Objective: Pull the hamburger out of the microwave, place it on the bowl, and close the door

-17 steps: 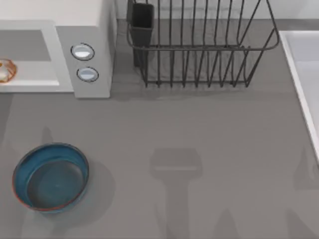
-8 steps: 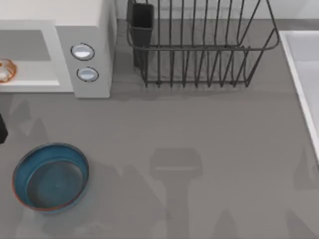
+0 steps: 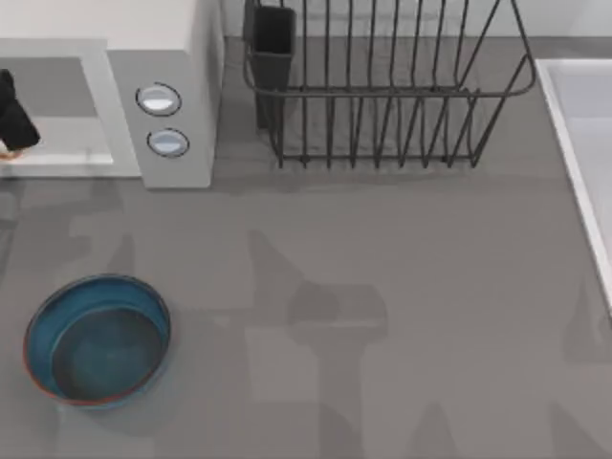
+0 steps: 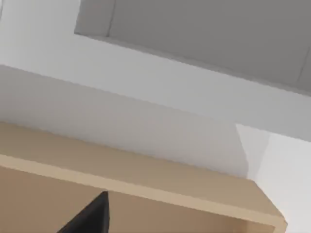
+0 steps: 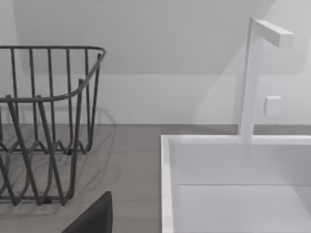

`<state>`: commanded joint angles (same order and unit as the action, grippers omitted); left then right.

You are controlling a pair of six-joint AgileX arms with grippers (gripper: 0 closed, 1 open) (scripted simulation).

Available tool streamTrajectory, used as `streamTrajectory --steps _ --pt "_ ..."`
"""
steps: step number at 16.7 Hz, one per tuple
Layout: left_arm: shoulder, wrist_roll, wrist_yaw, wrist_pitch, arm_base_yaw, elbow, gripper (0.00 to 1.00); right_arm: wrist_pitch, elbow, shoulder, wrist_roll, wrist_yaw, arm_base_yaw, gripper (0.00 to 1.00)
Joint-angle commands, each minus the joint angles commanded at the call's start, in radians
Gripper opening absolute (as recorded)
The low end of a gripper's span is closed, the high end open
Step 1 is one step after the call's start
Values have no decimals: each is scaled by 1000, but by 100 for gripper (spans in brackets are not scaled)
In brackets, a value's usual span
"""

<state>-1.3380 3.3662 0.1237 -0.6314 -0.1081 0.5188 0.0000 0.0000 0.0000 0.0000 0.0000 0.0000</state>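
Orange-brown, a sliver of the hamburger [image 3: 11, 151] is peeking out under the left gripper [image 3: 13, 120], which is reaching into the open microwave [image 3: 163, 57] at the table's [image 3: 382, 287] far left; whether its fingers are clenched, I cannot tell. The blue bowl [image 3: 38, 325] is sitting empty on the table nearer the front, well apart from the microwave, and a dark wire rack [image 3: 382, 96] is standing just beside the microwave.

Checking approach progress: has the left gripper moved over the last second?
Yes. The left gripper has moved from the table's left edge, level with the bowl, up to the microwave opening.
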Motion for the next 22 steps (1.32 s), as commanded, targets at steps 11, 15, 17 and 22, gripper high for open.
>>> streamTrajectory --steps 11,15,17,22 --pt "-690 1743 70 -319 -60 265 100 0 0 0 0 0 0 100" --pt "-886 2230 91 -410 -79 341 100 0 0 0 0 0 0 100" --pt "-966 2428 99 -447 -86 372 100 0 0 0 0 0 0 100" --pt "-1100 2751 113 -509 -99 423 100 0 0 0 0 0 0 100"
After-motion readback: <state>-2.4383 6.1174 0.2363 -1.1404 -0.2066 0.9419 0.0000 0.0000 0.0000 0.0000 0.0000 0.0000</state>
